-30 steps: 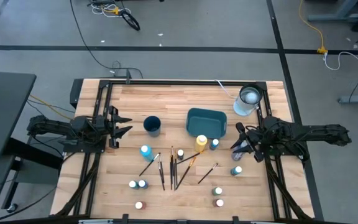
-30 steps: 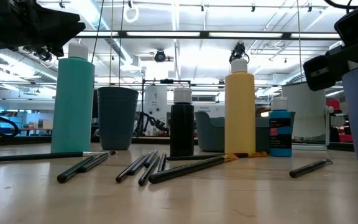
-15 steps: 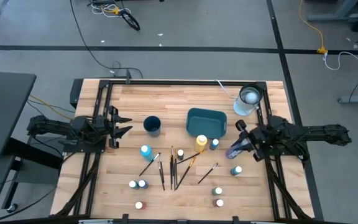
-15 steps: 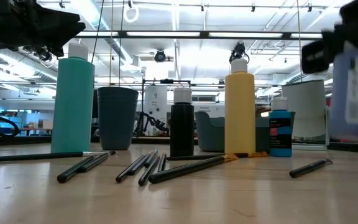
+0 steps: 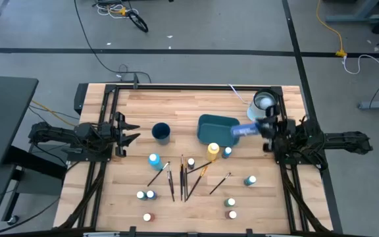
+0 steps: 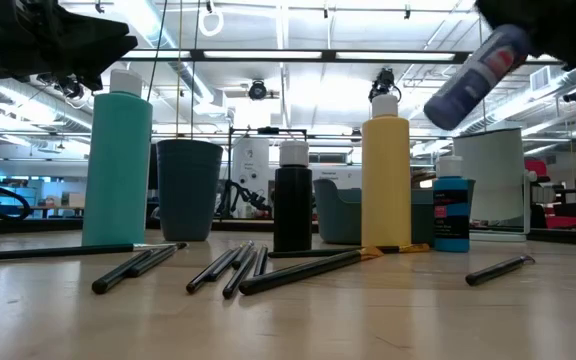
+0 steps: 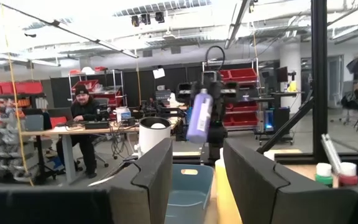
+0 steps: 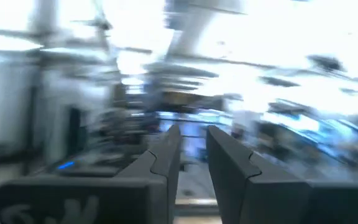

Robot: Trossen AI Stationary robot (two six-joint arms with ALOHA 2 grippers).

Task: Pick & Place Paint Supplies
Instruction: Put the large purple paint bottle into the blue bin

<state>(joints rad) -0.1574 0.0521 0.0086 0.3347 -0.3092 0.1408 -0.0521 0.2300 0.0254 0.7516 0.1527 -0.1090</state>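
Observation:
My right gripper (image 5: 260, 129) is shut on a lavender-blue paint bottle (image 5: 243, 130), held high over the right rim of the teal bin (image 5: 214, 128). In the low view the bottle (image 6: 473, 80) slants across the upper right. The left wrist view shows the bottle (image 7: 201, 115) from across the table. My left gripper (image 5: 133, 131) waits open at the table's left side. Several dark-handled brushes (image 5: 184, 174) lie on the wood. A yellow bottle (image 5: 213, 151) and small blue bottles (image 5: 154, 159) stand near them. My right gripper holds the bottle by the end nearest the arm (image 5: 255, 129); the fingers hide the exact part. The fingers come from the table's right, slanting upward. The bottle sticks out beyond them toward the table's left, lifted clear, its free end (image 6: 443, 108) tilted lower.
A dark blue cup (image 5: 161, 133) stands left of the bin. A white bucket (image 5: 263, 104) is at the far right. A teal bottle (image 5: 250, 180) stands near the middle of the table, and several small bottles (image 5: 231, 203) stand near the front edge. Black frame rails (image 5: 104, 164) run along both sides.
My right gripper has risen and tipped from pointing down to pointing slightly upward. It has gone toward the far edge and the bin. The bottle it holds stood upright on the table at the right. It is now lifted clear and swung over to a slant.

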